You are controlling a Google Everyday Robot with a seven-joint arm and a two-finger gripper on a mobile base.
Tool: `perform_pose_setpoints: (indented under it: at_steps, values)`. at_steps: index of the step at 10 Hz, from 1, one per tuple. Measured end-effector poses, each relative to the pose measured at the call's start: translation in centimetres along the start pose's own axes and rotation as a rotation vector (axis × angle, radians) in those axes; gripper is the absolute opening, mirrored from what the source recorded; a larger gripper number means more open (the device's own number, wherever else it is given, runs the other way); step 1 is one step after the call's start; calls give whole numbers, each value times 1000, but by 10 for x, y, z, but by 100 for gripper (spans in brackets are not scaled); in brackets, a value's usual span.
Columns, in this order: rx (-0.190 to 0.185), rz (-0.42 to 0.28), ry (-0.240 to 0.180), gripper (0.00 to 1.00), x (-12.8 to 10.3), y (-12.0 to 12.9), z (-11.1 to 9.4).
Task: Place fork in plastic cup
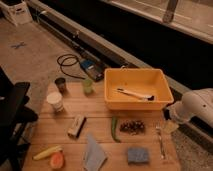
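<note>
On the wooden table (100,112), toward the left, a white cup (55,101) and a small dark cup (60,83) stand close together. Just to their right, near the far edge, is the light-green plastic cup (88,86), upright and with nothing in it. A green pepper (114,128) lies mid-table, and behind it a yellow bin (161,80) holds a pale-handled utensil (135,94). Further right, the fork (160,141) lies flat near the table's right edge, lengthwise toward the camera, well apart from the cup.

The task looks to be at its start: this is the approach, with the fork not yet picked up. The next move calls for coming down over the slim handle and pinching it across its width, then carrying it across the table to the cup.

The gripper (170,122) hangs at the right edge of the table, just beyond the fork's far end. Its jaws stand wide apart, holding nothing and touching nothing I can make out.
</note>
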Motion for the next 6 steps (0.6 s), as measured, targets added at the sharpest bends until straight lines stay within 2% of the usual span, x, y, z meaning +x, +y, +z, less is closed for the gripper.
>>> perform_pose_setpoints:
  at_steps: [4,6]
  values:
    - [0,1,-2,80,-1,-1,0]
    - [-29,7,5,80,-2,-1,12]
